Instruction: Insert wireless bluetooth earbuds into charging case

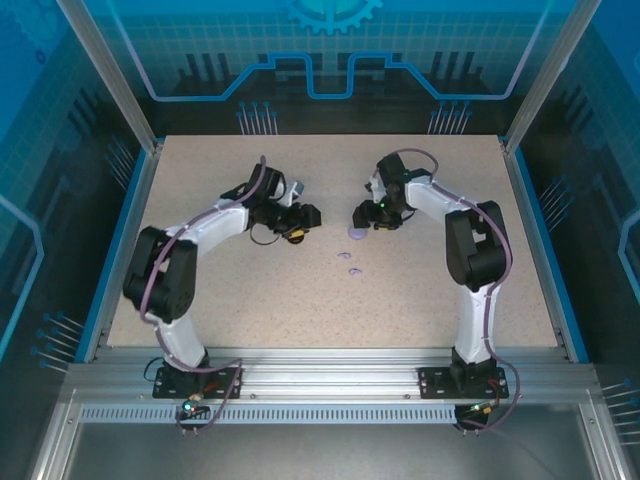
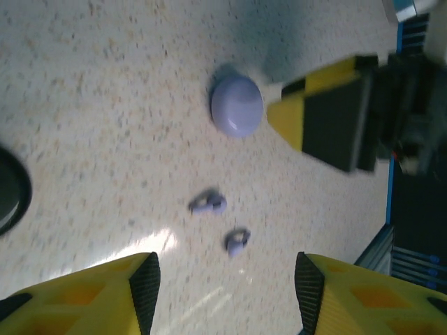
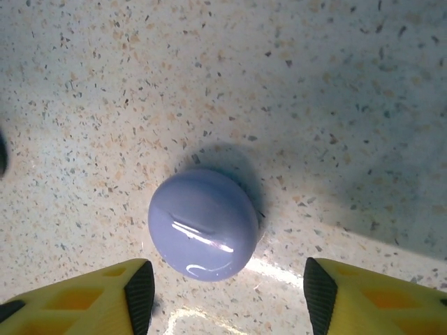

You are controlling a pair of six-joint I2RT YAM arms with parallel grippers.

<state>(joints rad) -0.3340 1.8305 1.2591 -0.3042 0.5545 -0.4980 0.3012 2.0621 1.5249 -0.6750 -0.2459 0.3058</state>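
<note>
A closed, round lavender charging case lies on the speckled table, just ahead of my right gripper, whose jaws are open with nothing between them. From above the case sits right beside the right gripper. Two pale lavender earbuds lie loose on the table ahead of my left gripper, which is open and empty. From above the earbuds rest a little nearer than the case, between the two arms. The left gripper hovers to their left.
A dark round object shows partly at the left edge of the left wrist view. One yellow finger of the right gripper stands next to the case. Blue rails border the table.
</note>
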